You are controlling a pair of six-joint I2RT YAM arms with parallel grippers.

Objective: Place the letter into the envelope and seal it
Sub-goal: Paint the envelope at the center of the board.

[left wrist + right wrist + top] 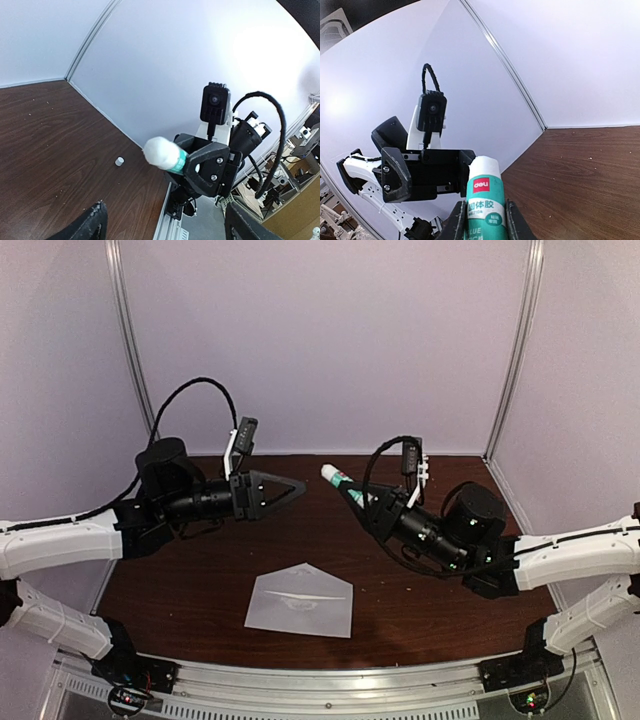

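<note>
Right gripper (368, 502) was pinching an uncapped glue stick (338, 481) aloft; left gripper (290, 487) stood spread, facing it. Envelope (300, 602) lay on table (180, 580), flap open

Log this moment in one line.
left gripper: open, empty | right gripper: shut on glue stick, raised | envelope: flat on table, flap open

White glue stick (337, 480) with a green label, up in the air above the brown wooden desk (190, 590). Small white round piece (119, 161) lying alone on the desk, close to a pale wall (165, 60).
</note>
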